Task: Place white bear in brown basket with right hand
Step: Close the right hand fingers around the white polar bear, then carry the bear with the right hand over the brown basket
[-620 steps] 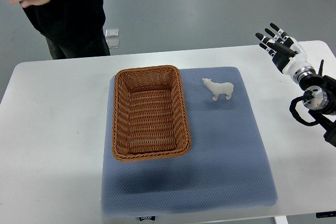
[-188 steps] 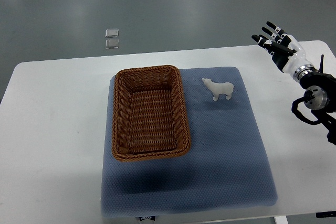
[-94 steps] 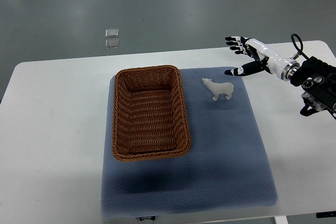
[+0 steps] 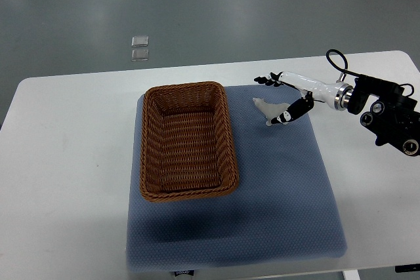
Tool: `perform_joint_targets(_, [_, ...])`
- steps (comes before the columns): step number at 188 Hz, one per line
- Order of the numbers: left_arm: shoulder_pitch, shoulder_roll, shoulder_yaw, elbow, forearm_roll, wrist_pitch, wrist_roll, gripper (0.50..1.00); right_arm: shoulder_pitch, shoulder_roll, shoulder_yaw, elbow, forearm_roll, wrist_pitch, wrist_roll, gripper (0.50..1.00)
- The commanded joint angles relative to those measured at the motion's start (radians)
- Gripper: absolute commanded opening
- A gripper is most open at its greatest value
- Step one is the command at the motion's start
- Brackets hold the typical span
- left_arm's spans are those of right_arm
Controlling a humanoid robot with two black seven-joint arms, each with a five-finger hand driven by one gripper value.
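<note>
A: Where is the small white plastic bear [image 4: 271, 111] right now?

B: Standing on the blue-grey padded mat [image 4: 282, 195], near the mat's far edge, just beside the right long wall of the brown woven wicker basket [image 4: 187, 140]. The right hand [image 4: 287, 98] is around it — fingers spread over its back, thumb low at its rump — but open, not yet clamped on anything.

A: What could go wrong?

B: I judge the bear light and slick; if thumb and fingers close unevenly it could tip or skid towards the basket wall. A shallow pinch might let it drop on the mat during the lift.

A: Anything in the way?

B: Only the basket's own rim — the bear must clear it. The basket is empty, and the white surface [image 4: 65, 136] around the mat holds nothing else. The left arm is out of view.
</note>
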Motion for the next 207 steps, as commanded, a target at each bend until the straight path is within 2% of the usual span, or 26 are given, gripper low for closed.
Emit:
perform_joint_targets(1, [0.000, 0.000, 0.001, 0.000, 0.000, 0.000, 0.000, 1.000, 0.005, 0.001, -0.004, -0.001, -0.025, -0.017, -0.007, 0.907])
perform_joint_targets(27, [0.000, 0.000, 0.001, 0.000, 0.001, 0.000, 0.000, 1.000, 0.005, 0.001, -0.032, -0.003, -0.034, -0.040, -0.039, 0.905])
perform_joint_targets(51, [0.000, 0.000, 0.001, 0.000, 0.000, 0.000, 0.000, 1.000, 0.007, 0.001, -0.058, -0.003, -0.034, -0.049, -0.042, 0.901])
perform_joint_targets(74, [0.000, 0.000, -0.001, 0.000, 0.001, 0.000, 0.000, 1.000, 0.005, 0.004, -0.067, -0.006, -0.059, -0.069, -0.043, 0.876])
perform_joint_targets(96, [0.000, 0.000, -0.001, 0.000, 0.000, 0.000, 0.000, 1.000, 0.007, 0.007, -0.087, -0.007, -0.063, -0.095, -0.073, 0.850])
perform_joint_targets(121, [0.000, 0.000, -0.001, 0.000, 0.000, 0.000, 0.000, 1.000, 0.007, 0.011, -0.103, -0.007, -0.079, -0.110, -0.091, 0.785])
perform_joint_targets(140, [0.000, 0.000, 0.001, 0.000, 0.001, 0.000, 0.000, 1.000, 0.007, 0.011, -0.104, -0.007, -0.088, -0.112, -0.100, 0.709])
perform_joint_targets(156, [0.000, 0.000, 0.001, 0.000, 0.000, 0.000, 0.000, 1.000, 0.007, 0.011, -0.106, -0.010, -0.105, -0.112, -0.102, 0.564])
perform_joint_targets(161, [0.000, 0.000, -0.001, 0.000, 0.001, 0.000, 0.000, 1.000, 0.007, 0.011, -0.110, -0.010, -0.108, -0.112, -0.102, 0.500])
perform_joint_targets(181, [0.000, 0.000, -0.001, 0.000, 0.000, 0.000, 0.000, 1.000, 0.008, 0.011, -0.110, -0.010, -0.109, -0.116, -0.109, 0.500])
perform_joint_targets(207, [0.000, 0.000, -0.001, 0.000, 0.000, 0.000, 0.000, 1.000, 0.010, 0.012, -0.110, -0.007, -0.109, -0.175, -0.109, 0.500])
